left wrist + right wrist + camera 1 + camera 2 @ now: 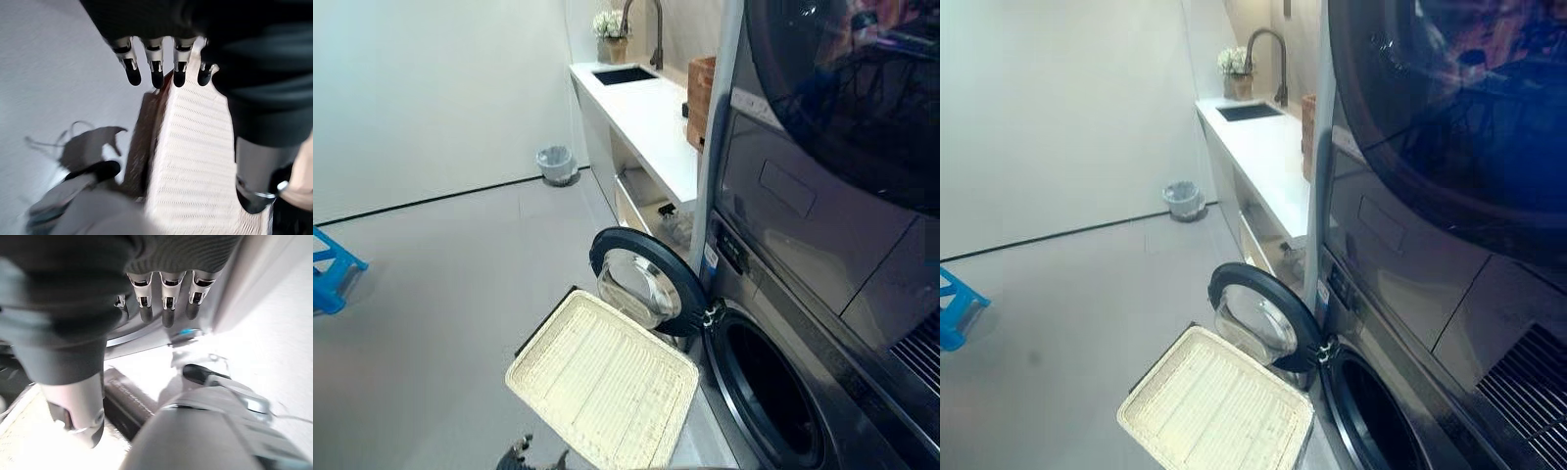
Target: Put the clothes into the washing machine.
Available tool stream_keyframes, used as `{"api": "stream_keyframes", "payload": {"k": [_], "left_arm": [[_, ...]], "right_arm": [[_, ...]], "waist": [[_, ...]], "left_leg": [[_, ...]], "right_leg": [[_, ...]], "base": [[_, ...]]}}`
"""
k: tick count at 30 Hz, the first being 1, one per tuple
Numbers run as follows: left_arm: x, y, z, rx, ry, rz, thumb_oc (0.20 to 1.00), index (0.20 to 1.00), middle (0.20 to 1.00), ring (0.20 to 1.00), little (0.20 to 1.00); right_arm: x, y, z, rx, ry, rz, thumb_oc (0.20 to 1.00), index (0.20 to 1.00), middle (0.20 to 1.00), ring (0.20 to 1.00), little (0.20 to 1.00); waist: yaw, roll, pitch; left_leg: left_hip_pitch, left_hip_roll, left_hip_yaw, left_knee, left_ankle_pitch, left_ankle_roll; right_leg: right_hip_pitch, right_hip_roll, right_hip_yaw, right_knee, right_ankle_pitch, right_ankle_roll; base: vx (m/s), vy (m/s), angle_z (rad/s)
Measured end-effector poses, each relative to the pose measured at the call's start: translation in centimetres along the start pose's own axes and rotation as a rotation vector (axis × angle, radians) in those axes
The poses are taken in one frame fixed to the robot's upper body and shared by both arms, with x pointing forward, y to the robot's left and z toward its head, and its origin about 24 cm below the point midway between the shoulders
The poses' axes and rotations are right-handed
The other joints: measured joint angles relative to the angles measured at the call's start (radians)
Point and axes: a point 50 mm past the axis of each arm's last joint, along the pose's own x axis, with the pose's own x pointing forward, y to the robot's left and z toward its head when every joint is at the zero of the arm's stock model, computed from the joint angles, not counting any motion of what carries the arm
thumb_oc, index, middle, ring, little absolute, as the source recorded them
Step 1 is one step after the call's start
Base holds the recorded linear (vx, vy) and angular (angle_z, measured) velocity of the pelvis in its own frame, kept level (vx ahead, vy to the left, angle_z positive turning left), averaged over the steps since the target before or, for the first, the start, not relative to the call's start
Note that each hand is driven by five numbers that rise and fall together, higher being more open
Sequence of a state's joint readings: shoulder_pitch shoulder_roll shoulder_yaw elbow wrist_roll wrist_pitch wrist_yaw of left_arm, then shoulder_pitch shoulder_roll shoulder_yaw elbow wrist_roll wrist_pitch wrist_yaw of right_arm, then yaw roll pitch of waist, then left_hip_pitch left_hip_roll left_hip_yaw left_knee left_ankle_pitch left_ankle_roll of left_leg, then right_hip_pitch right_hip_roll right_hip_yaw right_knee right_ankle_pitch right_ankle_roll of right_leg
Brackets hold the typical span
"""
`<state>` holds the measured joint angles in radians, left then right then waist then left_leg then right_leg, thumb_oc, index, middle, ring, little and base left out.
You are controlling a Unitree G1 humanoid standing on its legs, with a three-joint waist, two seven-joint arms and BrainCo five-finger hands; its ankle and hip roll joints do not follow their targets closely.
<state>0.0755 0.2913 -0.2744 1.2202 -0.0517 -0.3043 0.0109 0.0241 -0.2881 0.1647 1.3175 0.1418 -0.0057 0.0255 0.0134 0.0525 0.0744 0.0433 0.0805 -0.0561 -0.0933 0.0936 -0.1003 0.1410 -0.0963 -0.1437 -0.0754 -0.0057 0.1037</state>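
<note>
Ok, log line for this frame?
washer door: open | basket: on floor by door, no clothes visible | left robot hand: open, above basket | right robot hand: open, holding nothing

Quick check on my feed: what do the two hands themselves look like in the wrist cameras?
Both match: the left hand and right hand each have a dark ribbed cover over the back, a row of silver fingers with dark rounded tips, and a silver, dark-tipped thumb set apart.

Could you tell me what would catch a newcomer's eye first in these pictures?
The washing machine, low on the right, has its round door swung wide open. On the floor just in front of the door sits a pale woven basket. Further back, a white counter runs along the wall to a sink.
</note>
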Motion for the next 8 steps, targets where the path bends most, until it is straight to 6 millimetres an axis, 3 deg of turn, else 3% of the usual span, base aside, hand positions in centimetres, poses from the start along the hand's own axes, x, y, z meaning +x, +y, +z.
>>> {"api": "stream_keyframes", "payload": {"k": [8], "left_arm": [[0.05, -0.34, -0.43, -0.004, 0.057, -0.060, 1.000, 1.000, 1.000, 1.000, 1.000]], "right_arm": [[-0.04, 0.03, -0.81, -0.011, 0.054, 0.015, 1.000, 1.000, 1.000, 1.000, 1.000]], "waist": [[-0.001, -0.002, -0.010]], "left_leg": [[0.013, 0.003, 0.001, -0.001, -0.001, 0.001]], "right_leg": [[0.014, 0.003, 0.004, 0.001, 0.001, -0.002]], "base": [[0.01, 0.003, 0.00]]}}
